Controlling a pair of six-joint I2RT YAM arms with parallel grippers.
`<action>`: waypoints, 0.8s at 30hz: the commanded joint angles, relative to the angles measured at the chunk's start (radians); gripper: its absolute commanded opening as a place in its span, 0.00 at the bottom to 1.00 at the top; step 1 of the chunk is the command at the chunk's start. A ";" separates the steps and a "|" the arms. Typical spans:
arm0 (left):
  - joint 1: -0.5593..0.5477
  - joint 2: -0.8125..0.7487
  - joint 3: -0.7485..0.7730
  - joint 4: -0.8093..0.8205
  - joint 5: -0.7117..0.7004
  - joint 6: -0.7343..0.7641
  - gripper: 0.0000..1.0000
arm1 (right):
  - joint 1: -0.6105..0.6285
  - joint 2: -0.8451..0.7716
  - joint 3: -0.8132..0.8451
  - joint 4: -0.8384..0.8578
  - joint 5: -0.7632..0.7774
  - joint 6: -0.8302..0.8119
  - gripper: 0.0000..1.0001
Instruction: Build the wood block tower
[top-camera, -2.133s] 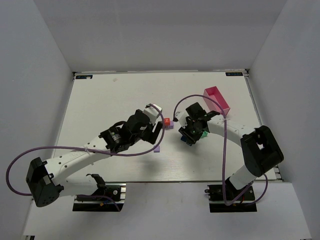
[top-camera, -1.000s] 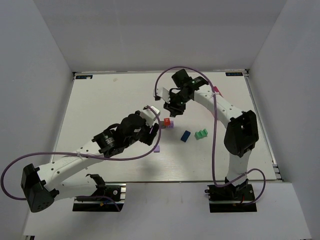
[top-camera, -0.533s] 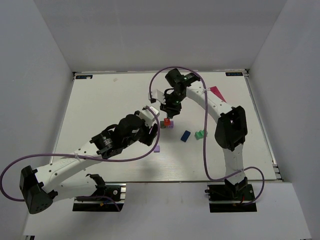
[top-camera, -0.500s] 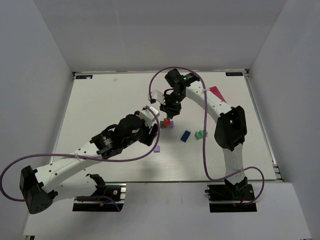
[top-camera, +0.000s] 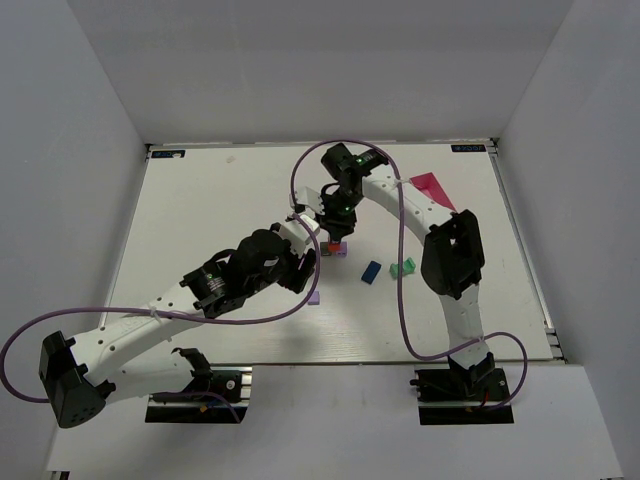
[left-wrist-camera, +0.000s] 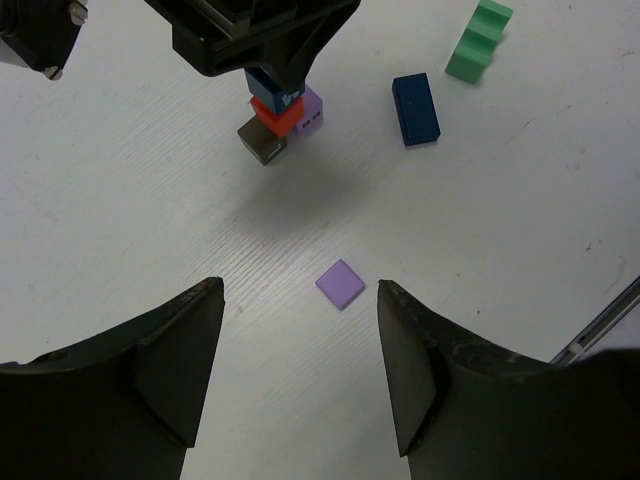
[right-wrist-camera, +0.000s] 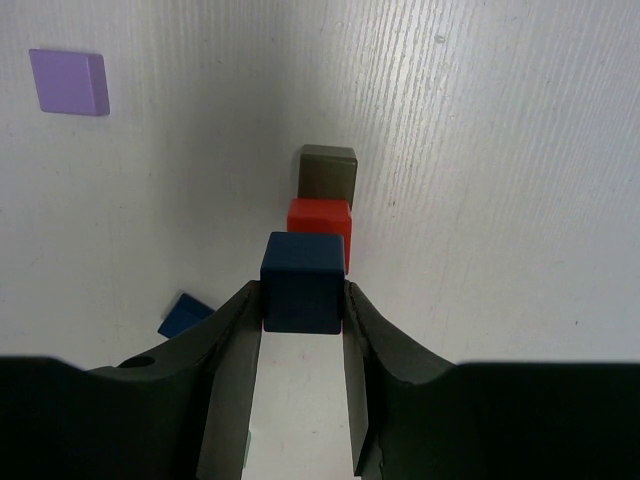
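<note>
Here the tower (left-wrist-camera: 277, 118) stands near the middle of the tabletop (top-camera: 220, 210). In the left wrist view we see a red block (left-wrist-camera: 277, 112) resting above a dark grey block (left-wrist-camera: 262, 143), with a lilac block (left-wrist-camera: 310, 108) touching its side. The right hand (right-wrist-camera: 303, 300) hangs directly over this stack and pinches a dark blue cube (right-wrist-camera: 303, 281) between its two fingers, one pressed on each side face. The cube sits just above the red block, and we cannot tell whether the two touch. From the right wrist view the cube, the red block and the grey block line up one behind the other.

Just beside the tower lies a blue oblong block (left-wrist-camera: 415, 108), and a green stepped block (left-wrist-camera: 478, 40) lies a little beyond it. A flat lilac tile (left-wrist-camera: 340, 283) lies apart on the near side, between the fingers of the left hand (left-wrist-camera: 300, 290), which hovers above it with its fingers spread wide and holding nothing. A pink tray (top-camera: 432, 187) shows partly behind the right arm, towards the far right of the tabletop
</note>
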 joint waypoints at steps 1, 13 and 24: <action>0.004 -0.025 -0.007 0.017 0.019 0.015 0.73 | 0.007 0.009 0.048 -0.020 -0.015 -0.010 0.14; 0.004 -0.025 -0.007 0.017 0.019 0.015 0.73 | 0.009 0.035 0.072 -0.024 -0.005 0.004 0.15; 0.004 -0.025 -0.007 0.017 0.019 0.015 0.73 | 0.011 0.044 0.074 -0.021 0.005 0.010 0.16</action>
